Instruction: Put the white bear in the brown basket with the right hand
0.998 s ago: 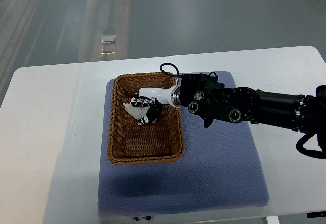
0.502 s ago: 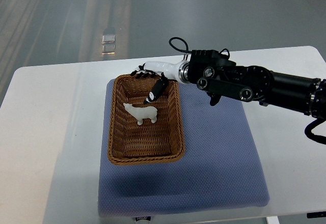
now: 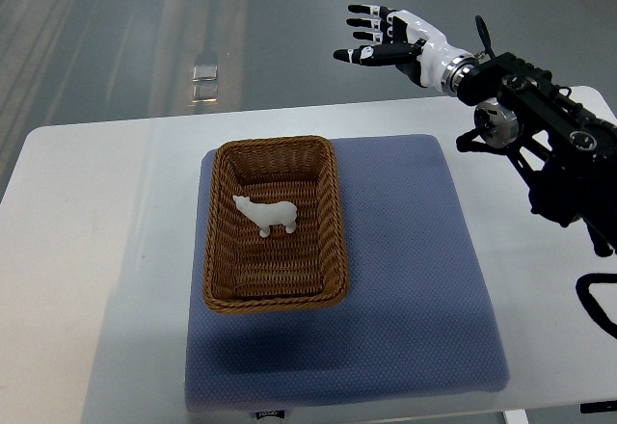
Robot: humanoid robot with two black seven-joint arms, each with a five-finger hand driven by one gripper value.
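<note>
Since half a second before: we saw our right hand (image 3: pixel 386 40) rise clear of the brown basket (image 3: pixel 275 224), now beyond the table's (image 3: pixel 96 251) far edge.
Hand: fingers spread, holding nothing.
White bear (image 3: pixel 266 215): lying on its side in the basket, unmoved.
Basket: on the blue mat (image 3: pixel 405 279).
Writing: small label at the mat's front edge, unreadable.

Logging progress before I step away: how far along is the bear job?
Done: the white bear lies inside the brown basket on the blue mat. In hand: nothing; the right hand is open, raised beyond the table's far edge. Left: nothing visible.
</note>
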